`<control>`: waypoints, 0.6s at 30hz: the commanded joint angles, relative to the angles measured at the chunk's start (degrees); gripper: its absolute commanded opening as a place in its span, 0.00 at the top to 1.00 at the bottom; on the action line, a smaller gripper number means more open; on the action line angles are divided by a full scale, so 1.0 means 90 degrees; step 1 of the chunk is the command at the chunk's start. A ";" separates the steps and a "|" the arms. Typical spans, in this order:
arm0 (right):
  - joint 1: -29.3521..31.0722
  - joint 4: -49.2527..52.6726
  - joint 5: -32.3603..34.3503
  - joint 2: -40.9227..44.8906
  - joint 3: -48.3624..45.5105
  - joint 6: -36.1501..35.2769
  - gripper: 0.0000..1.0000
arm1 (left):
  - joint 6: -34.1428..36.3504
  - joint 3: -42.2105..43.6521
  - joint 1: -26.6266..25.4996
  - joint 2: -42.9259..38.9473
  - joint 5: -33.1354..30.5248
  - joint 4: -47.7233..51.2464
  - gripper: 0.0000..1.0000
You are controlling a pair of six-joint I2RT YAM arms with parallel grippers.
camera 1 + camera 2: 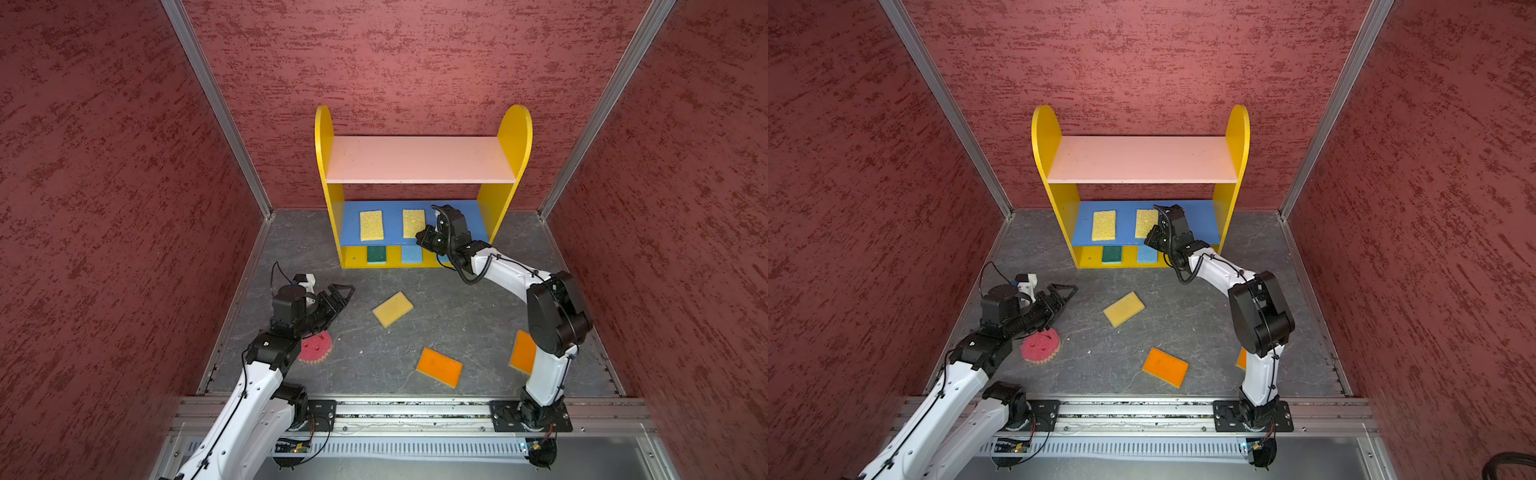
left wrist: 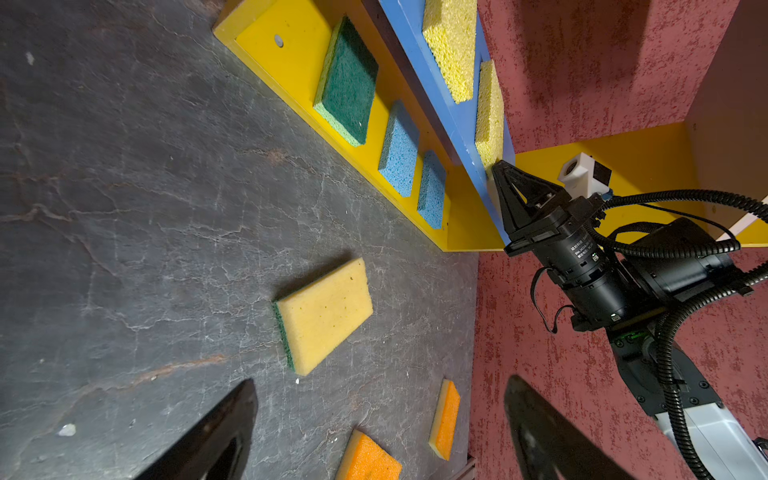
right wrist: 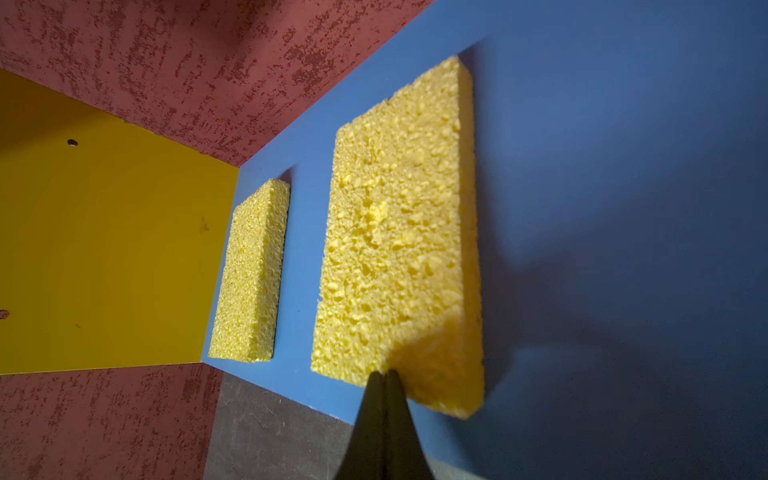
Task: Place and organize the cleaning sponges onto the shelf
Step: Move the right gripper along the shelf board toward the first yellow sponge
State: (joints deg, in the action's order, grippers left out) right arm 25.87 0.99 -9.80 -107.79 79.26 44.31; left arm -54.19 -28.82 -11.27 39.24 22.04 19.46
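Sponge (image 3: 399,249) in pale yellow lies flat on the blue board (image 3: 623,166) of the shelf (image 1: 515,137), beside its twin (image 3: 253,270). The right gripper (image 3: 384,374), clenched and empty, meets its near edge, probably to push it straight. The left gripper (image 1: 347,294) hovers spread wide.

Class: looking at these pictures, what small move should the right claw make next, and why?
Probably move the right claw further in over the shelf and to the left. It is shut, holds nothing, and its tip sits at the near edge of a pale yellow sponge already lying flat on the blue board.
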 commanded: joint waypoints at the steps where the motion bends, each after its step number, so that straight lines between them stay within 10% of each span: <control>1: -0.0033 0.0143 -0.0004 0.0095 0.0187 -0.0087 1.00 | 0.0044 0.0048 0.0050 0.0048 0.0052 -0.0169 0.08; 18: 0.0988 0.1257 0.0467 -0.0774 0.2103 -0.0986 1.00 | 0.0210 -0.0378 0.0080 0.0408 -0.0148 -0.0107 0.07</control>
State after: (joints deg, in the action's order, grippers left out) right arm 33.69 8.80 -6.17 -110.87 96.23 36.62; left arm -54.15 -29.21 -10.98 42.11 22.00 17.58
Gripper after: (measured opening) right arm 0.041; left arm 0.925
